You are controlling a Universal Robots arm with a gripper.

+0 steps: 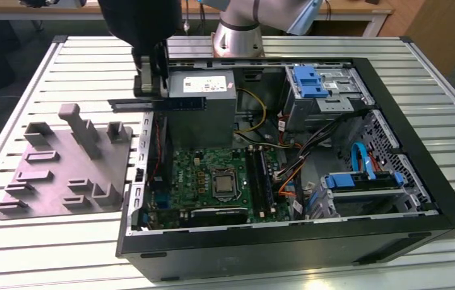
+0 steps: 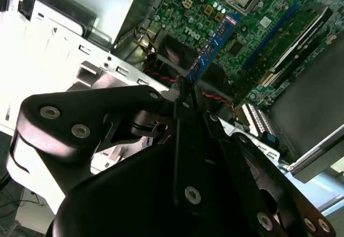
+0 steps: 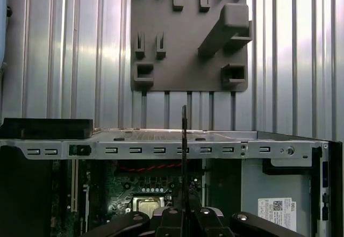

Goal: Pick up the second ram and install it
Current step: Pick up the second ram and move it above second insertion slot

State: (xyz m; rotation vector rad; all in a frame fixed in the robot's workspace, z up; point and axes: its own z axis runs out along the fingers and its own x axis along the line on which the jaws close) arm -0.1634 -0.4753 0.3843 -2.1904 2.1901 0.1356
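fingers state: the fingers [image 1: 150, 90] were clamped tight on the thin, long dark blue circuit-board strip, the second ram [image 1: 180, 104]; nothing else was held.
grip reason: the strip was pinched near mid-length, level and standing on edge, probably so its lower contact edge stayed free for a slot.
ram vs fingers: it sat between the fingers and stuck out on both sides of them, carried in the air and touching nothing else.
under fingers: the side wall of the open black metal computer case [image 1: 420, 181] was just below the fingers.
target area: the green motherboard [image 1: 203, 175] with its long black plastic memory slots [image 1: 263, 178] lay lower and further into the case, well apart from the ram.
other side: the grey plastic fixture block [image 1: 50, 175] sat on the slatted metal tabletop [image 1: 17, 241], near the fingers but outside the case.
stage (judged): the ram was lifted and over the case edge, not yet seated.
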